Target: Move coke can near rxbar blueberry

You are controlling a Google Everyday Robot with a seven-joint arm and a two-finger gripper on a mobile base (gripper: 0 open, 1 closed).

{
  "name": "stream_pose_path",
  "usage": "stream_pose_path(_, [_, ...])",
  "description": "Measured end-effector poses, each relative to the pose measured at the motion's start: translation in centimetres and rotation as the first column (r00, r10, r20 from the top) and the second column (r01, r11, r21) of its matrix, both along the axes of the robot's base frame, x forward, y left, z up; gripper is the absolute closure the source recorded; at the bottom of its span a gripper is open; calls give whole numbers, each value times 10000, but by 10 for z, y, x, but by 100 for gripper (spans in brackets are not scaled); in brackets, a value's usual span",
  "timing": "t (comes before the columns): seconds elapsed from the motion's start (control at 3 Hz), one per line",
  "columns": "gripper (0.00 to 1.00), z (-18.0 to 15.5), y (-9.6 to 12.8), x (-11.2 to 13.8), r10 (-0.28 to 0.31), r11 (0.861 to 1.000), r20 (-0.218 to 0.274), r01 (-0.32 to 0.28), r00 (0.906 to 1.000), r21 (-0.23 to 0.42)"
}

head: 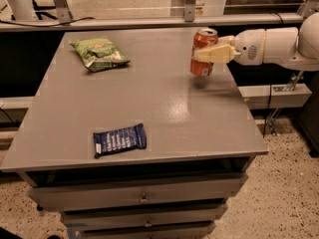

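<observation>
Your gripper is at the table's far right corner, pinching the can around its middle. One cream finger runs across the front, the other's hidden behind the can. The can looks a touch tilted, and there's a dark shadow under it, so you can tell the base is off the table. The arm comes in from the right and gets cut off at the edge. The bar lies flat near the front-left edge, well apart from the can; its white lettering is too blurry to read. A green chip bag sits at the far left. Drawers below are dim, the lowest cut off.
</observation>
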State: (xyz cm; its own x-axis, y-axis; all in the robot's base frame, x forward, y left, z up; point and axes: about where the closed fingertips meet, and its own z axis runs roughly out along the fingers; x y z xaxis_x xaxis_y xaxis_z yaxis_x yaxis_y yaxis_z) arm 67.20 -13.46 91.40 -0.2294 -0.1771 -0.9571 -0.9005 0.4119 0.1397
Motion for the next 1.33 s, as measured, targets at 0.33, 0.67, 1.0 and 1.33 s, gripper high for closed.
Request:
stream_pose_path(0.33, [100, 9, 5, -91, 1422, 9893, -793, -1444, 9867, -216])
stream_pose_path(0.67, [100, 4, 7, -102, 1712, 9841, -988, -1749, 9803, -302])
stream_pose_path(1.0, [100, 2, 11, -102, 1796, 9835, -986, -1808, 9788, -30])
stream_pose_path(1.33, [100, 13, 50, -135, 2273, 9727, -241, -2258, 9735, 535])
